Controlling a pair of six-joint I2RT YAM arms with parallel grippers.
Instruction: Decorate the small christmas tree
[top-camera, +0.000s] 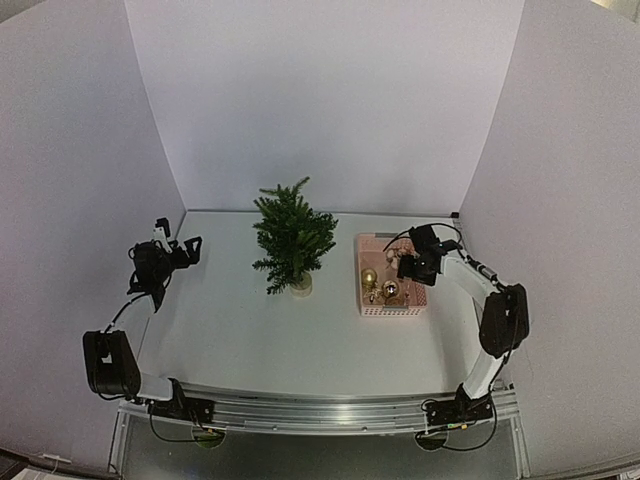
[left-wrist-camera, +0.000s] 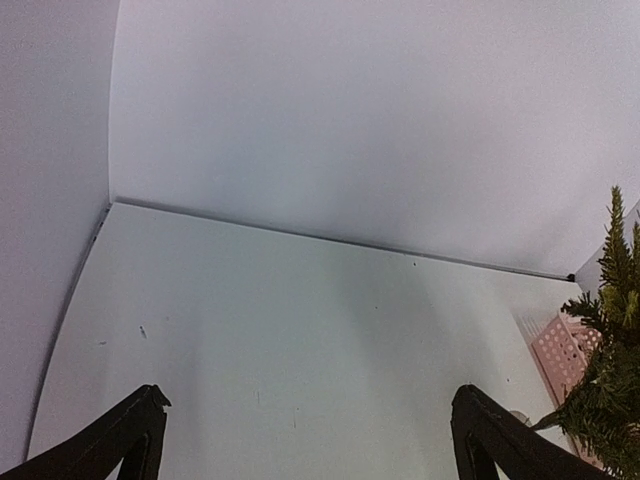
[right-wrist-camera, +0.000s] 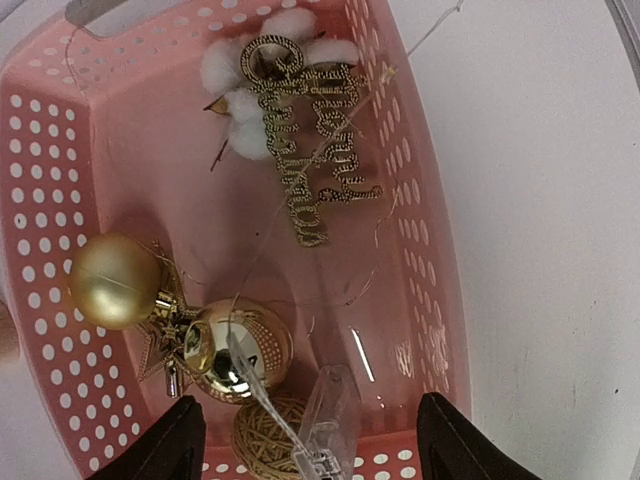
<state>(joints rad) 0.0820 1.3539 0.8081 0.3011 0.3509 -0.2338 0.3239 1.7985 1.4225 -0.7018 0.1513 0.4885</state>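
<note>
The small christmas tree (top-camera: 293, 240) stands upright on its pale round base at the middle of the table; its branches show at the right edge of the left wrist view (left-wrist-camera: 610, 385). A pink basket (top-camera: 392, 312) to its right holds ornaments. In the right wrist view the basket (right-wrist-camera: 50, 200) contains a matte gold ball (right-wrist-camera: 113, 280), a shiny gold ball (right-wrist-camera: 240, 350), a twine ball (right-wrist-camera: 265, 440), a gold glitter sign (right-wrist-camera: 305, 140), white cotton puffs (right-wrist-camera: 250, 70) and a clear plastic case (right-wrist-camera: 328, 415) on a thin wire. My right gripper (right-wrist-camera: 310, 410) is open and empty above the basket (top-camera: 408, 268). My left gripper (left-wrist-camera: 310, 415) is open and empty, far left of the tree (top-camera: 185, 250).
White walls enclose the table on the left, back and right. The left wrist view shows bare white tabletop (left-wrist-camera: 300, 330) up to the back wall, with a corner of the pink basket (left-wrist-camera: 560, 350) behind the tree.
</note>
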